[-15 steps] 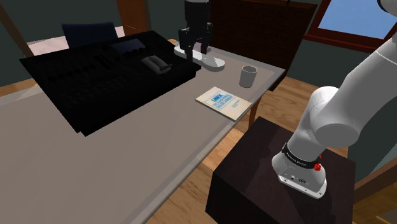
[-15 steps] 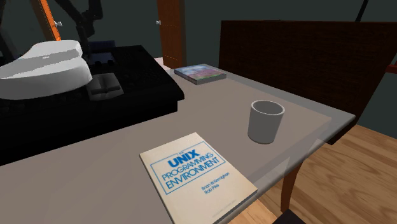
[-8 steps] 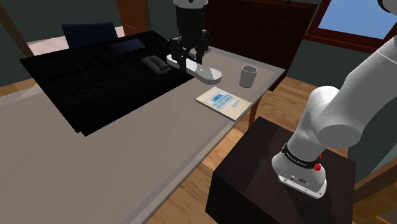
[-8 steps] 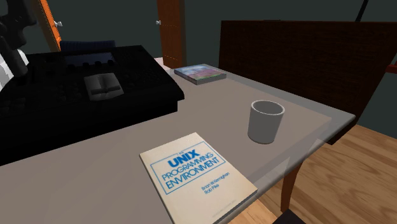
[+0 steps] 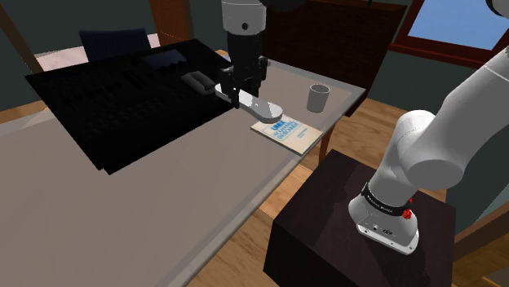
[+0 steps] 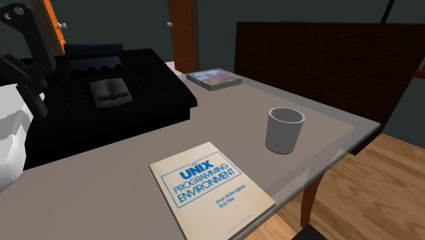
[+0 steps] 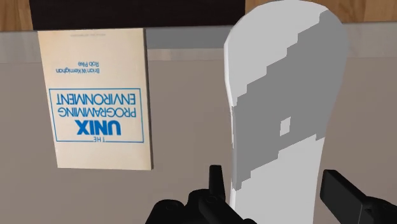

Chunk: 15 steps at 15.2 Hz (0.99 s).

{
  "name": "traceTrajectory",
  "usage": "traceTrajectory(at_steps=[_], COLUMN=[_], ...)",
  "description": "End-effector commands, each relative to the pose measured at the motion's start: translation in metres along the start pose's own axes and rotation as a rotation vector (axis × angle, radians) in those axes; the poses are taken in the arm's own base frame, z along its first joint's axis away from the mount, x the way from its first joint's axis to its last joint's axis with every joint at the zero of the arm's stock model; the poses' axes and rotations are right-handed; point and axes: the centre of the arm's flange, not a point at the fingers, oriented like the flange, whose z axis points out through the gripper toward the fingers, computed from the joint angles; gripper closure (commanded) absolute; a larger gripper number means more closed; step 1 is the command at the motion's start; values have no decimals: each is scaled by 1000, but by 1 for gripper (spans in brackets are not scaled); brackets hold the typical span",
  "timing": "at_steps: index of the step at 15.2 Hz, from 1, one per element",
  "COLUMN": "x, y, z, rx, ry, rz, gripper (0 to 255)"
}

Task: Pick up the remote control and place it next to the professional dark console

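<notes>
My gripper (image 5: 242, 90) is shut on a long white and grey remote control (image 5: 261, 107), held well above the table in front of the black console (image 5: 122, 90). In the wrist view the remote (image 7: 283, 108) runs away from the gripper (image 7: 277, 191), clasped at its near end between the two black fingers (image 7: 216, 183). From the second exterior view the remote (image 6: 10, 146) shows at the left edge, in front of the console (image 6: 129, 109).
A cream "UNIX Programming Environment" book (image 5: 285, 130) lies on the table (image 5: 163, 196) below and to one side of the remote. A grey mug (image 5: 318, 97) stands near the table's edge. A small grey object (image 5: 200, 81) rests on the console. A second book (image 6: 214, 78) and a dark chair (image 6: 327, 54) are behind.
The gripper has carried the remote down and toward the book, from over the console to in front of it, still well above the table.
</notes>
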Motion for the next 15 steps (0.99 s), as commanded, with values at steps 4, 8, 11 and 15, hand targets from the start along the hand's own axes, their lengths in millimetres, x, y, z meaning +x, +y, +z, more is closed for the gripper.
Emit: traceTrajectory(at_steps=[4,8,11,15], x=[1,1,1,1], y=[-1,-1,-1,-2], z=[26,47,63,84], rx=[0,0,0,0], ry=[1,1,1,1], rz=[0,0,0,0], gripper=[255,255,255,255])
